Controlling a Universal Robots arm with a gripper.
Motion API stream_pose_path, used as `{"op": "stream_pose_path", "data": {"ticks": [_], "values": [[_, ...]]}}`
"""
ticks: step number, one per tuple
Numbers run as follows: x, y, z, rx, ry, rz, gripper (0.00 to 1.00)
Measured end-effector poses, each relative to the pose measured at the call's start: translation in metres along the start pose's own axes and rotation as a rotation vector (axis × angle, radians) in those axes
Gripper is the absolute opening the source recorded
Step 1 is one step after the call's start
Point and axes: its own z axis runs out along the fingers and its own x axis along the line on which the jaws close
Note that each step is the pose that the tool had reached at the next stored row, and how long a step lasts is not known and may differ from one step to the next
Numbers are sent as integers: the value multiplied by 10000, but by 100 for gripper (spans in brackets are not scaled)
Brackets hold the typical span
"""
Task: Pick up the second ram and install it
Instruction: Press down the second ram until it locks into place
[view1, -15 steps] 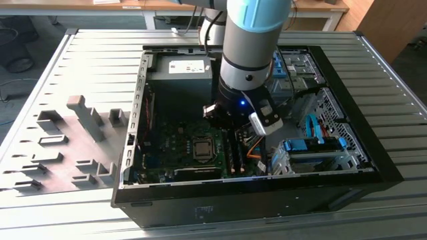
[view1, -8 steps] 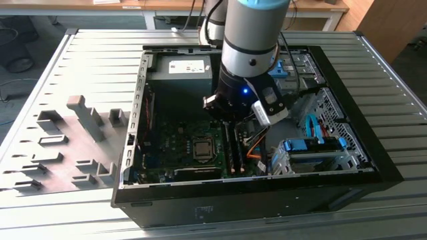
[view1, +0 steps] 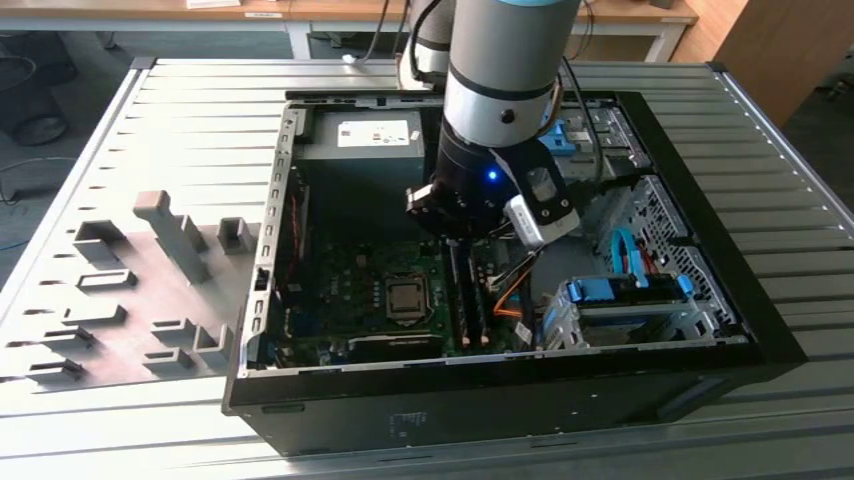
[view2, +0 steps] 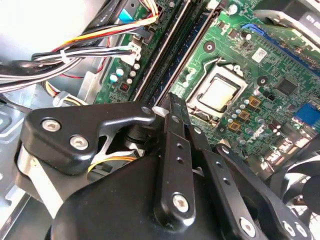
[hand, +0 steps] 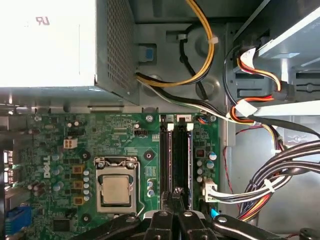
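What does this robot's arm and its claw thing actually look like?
The arm is a thick silver-grey tube with black joint sections and a small blue light, with cables running alongside. The gripper is matte black: jointed metal links fastened with silver screws, narrowing to slim fingers.

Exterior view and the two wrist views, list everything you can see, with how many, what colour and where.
Computer case: one, black, open, on the table.
Table: one, grey ribbed metal, under the case.
Holder block: one, grey, slotted, on the table at the exterior view's left of the case.
Motherboard: one, green, on the case floor.
Processor: one, silver, in its socket on the motherboard.
Memory sticks: two, dark, side by side in the slots beside the processor.
Power supply: one, grey box, far end of the case.
Cables: a bundle, black, white, yellow, red, beside the board.
Drive bay: one, metal with blue clips.
Arm: one, grey, reaching into the case.
Gripper: one, black, fingertips at the memory sticks.
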Motion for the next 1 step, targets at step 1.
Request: {"op": "stream_pose_path", "data": {"ticks": [1], "values": [[0,0,0,0,0,0,11]]}}
